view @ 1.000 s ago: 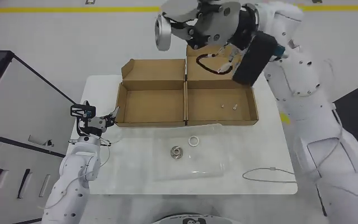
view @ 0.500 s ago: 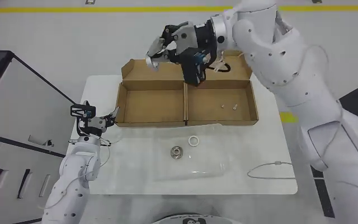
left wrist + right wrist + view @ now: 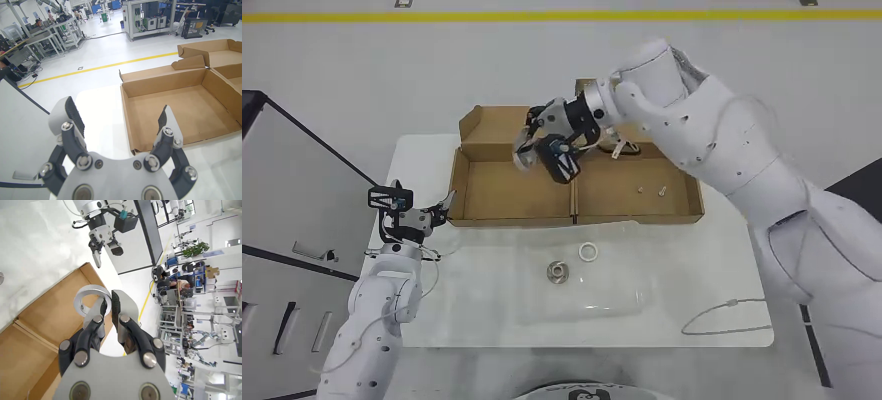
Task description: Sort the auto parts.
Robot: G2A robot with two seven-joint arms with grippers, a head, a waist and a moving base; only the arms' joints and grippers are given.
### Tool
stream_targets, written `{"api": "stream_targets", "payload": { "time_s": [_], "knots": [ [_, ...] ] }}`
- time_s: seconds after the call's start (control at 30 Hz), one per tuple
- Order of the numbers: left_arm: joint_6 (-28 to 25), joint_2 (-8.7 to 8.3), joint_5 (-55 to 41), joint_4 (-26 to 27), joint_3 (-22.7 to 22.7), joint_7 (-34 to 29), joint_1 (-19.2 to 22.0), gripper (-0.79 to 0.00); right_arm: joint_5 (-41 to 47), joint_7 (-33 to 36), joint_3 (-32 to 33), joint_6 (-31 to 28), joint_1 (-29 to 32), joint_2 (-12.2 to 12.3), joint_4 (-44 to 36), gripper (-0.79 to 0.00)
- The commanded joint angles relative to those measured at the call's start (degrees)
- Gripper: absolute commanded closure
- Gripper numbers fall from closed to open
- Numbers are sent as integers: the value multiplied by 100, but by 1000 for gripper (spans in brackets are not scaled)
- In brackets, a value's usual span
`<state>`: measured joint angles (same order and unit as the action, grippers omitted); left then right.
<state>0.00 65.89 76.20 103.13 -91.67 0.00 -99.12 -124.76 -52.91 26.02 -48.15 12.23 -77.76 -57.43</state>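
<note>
Bright, even light; soft shadows

Cable loop (image 3: 729, 301) near table (image 3: 492, 320) edge; possibly plastic sheet (image 3: 612, 300).

No legible text, labels, numbers or signs. Cardboard boxes (image 3: 517, 190) unprinted on visible faces; floor line (image 3: 442, 16) plain yellow.

Boxes: left box (image 3: 512, 190) and right box (image 3: 617, 195) side by side on the tabletop (image 3: 492, 300), walls touching.
Inside: small parts (image 3: 652, 188) in the right box.
Front: washer (image 3: 589, 251) and bearing (image 3: 558, 270) on the tabletop, just before the boxes, near each other.
Right arm: right gripper (image 3: 532, 145) above the left box's back wall, clamped on a metal ring (image 3: 92, 288).
Left arm: left gripper (image 3: 121, 111) just left of the left box.
</note>
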Motion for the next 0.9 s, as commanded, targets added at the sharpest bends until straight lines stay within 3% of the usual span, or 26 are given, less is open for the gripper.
{"api": "stream_targets", "payload": {
  "time_s": [0.0, 0.87],
  "knots": [
    [0, 0, 0, 0, 0, 0, 0, -785, 10, 21, -167, 21, 23, -93, 204, 0],
    [0, 0, 0, 0, 0, 0, 0, -785, -638, 197, -1555, -412, -290, -1124, 2259, 0]
  ]
}}
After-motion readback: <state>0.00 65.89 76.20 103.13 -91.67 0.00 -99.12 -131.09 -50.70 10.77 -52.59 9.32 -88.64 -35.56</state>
